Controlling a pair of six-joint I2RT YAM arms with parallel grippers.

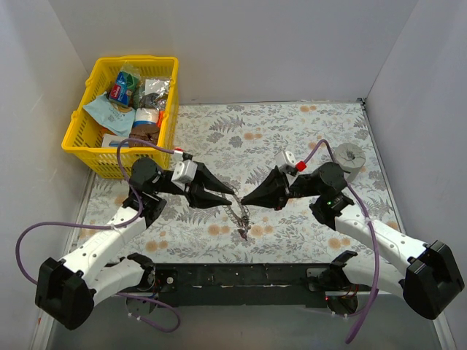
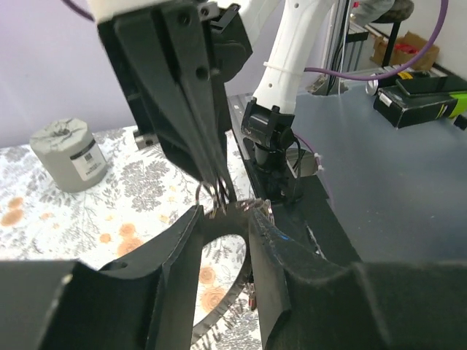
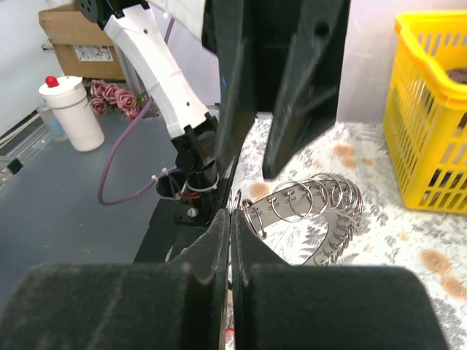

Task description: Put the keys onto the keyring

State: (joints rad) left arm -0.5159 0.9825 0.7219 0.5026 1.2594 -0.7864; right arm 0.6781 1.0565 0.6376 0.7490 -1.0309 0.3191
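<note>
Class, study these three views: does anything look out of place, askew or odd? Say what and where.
The keyring, pinched by the right hand at mid-table, looks like a curved hoop, seen at a slant. The basket in the far left corner sits square to the mat. Nothing looks spilled.

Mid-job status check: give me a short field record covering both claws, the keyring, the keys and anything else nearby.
left claw: fingers apart, tips at the keyring; grip unclear
right claw: shut on one end of the keyring
keyring: between the two claws
keys: small reddish bit at the ring's near side; too small to tell more
other: yellow basket far left, holding packets; grey cylinder far right
</note>
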